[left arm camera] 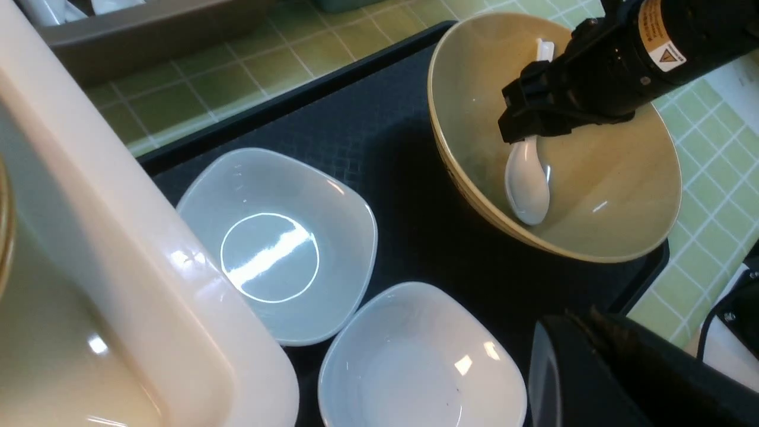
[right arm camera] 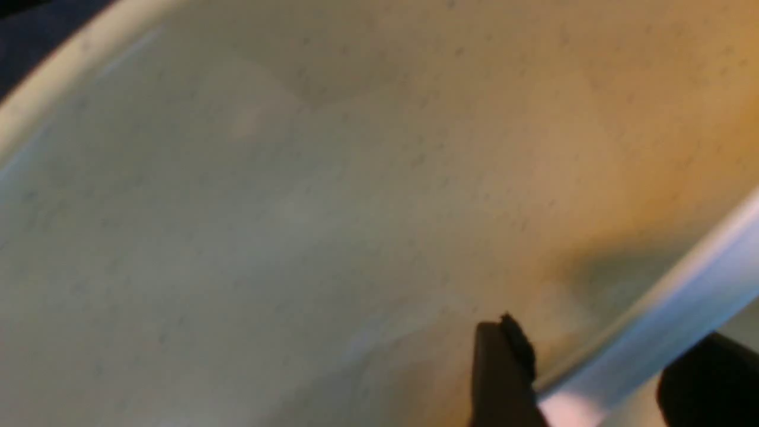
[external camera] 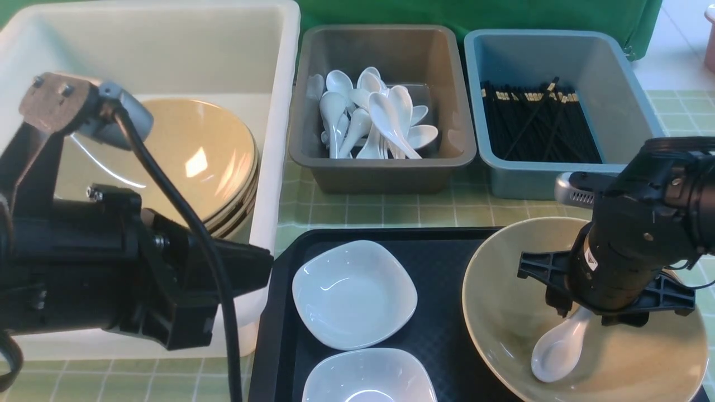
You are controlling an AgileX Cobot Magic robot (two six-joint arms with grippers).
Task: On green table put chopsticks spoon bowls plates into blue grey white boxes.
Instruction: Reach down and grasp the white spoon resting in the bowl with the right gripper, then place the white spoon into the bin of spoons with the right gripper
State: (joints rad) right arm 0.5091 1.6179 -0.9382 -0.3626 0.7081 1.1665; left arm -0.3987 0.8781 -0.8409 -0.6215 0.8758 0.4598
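Reaching into the tan bowl (external camera: 614,363) on the black tray (external camera: 435,262), the right pincer (external camera: 581,314) hides its tips in the front view, but the right wrist view shows its fingers (right arm camera: 503,373) apart astride the white spoon's (external camera: 553,352) handle, unclamped, while the left pincer (external camera: 251,265) hangs closed and empty near the white box (external camera: 279,84).

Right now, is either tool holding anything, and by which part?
The right tool straddles the handle of the white spoon in the tan bowl, but a firm hold cannot be told. The left tool is shut and holds nothing.
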